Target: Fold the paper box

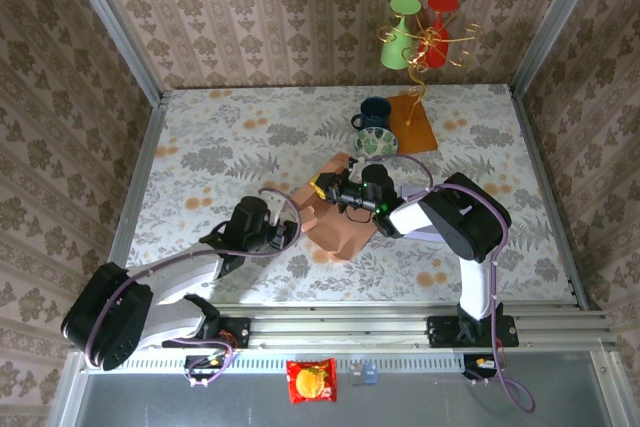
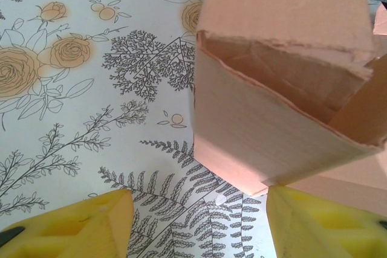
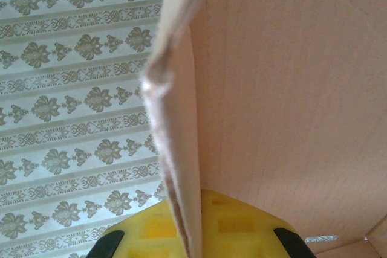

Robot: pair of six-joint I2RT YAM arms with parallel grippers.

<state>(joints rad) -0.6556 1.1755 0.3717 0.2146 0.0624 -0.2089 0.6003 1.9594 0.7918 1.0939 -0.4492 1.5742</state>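
Paper box (image 1: 343, 229): pinkish-brown card, partly formed, at the middle of the tabletop (image 1: 200, 137), between the two arms; walls raised, top open.
Left gripper (image 2: 199, 219): yellow fingers spread, set at the box's left corner; its right finger just beside the box's base, contact uncertain from this angle.
Right gripper (image 3: 196, 231): pressed together, pinching the upright flap (image 3: 178, 149) at the box's far side.
Blue mug (image 1: 375, 111), patterned bowl (image 1: 376, 143), orange mat (image 1: 415, 125): far right of the box; bowl just beside the mug.
Cup stand (image 1: 420, 47): far edge, carrying a green cup (image 1: 403, 9) and a red cup (image 1: 441, 5).
Red snack packet (image 1: 311, 381): near rail, between the arm bases.
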